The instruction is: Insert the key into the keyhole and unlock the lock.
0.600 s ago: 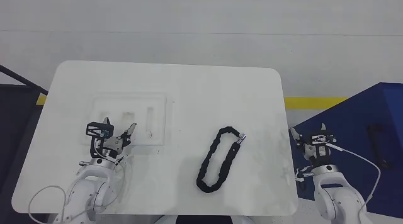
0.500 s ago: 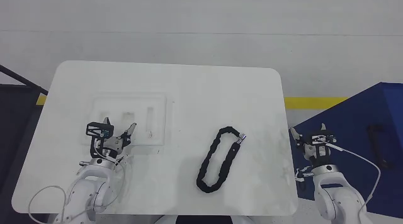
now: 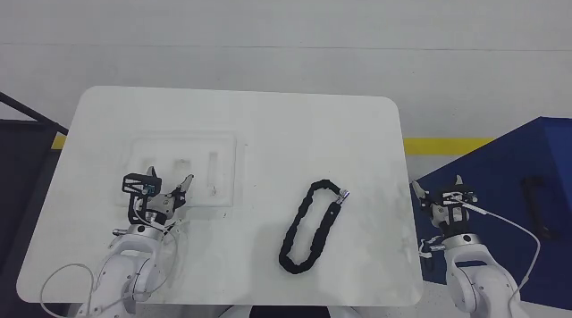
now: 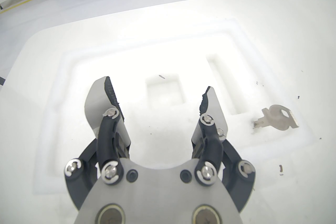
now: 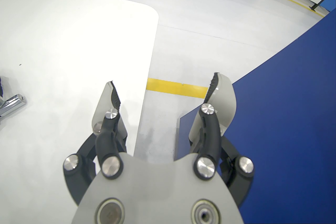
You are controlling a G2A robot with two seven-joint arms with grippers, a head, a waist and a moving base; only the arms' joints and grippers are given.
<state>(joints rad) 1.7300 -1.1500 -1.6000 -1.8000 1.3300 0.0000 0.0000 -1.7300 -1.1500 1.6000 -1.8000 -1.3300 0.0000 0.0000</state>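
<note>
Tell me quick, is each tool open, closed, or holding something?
Left tool: open, holding nothing, over the foam tray.
Right tool: open, holding nothing, beside the table edge.

Right wrist view's edge cuts off the lock [image 5: 11,103].

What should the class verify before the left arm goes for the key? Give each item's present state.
1. Left gripper open: ok.
2. Small silver metal key lying unobstructed on the white foam tray: ok.
3. Key lined up between the left fingers: not ok, it lies to one side.
4. Black chain lock lying free on the white table: ok.
5. Keyhole in the lock's chrome end visible: cannot tell.
6. Right gripper open: ok.
</note>
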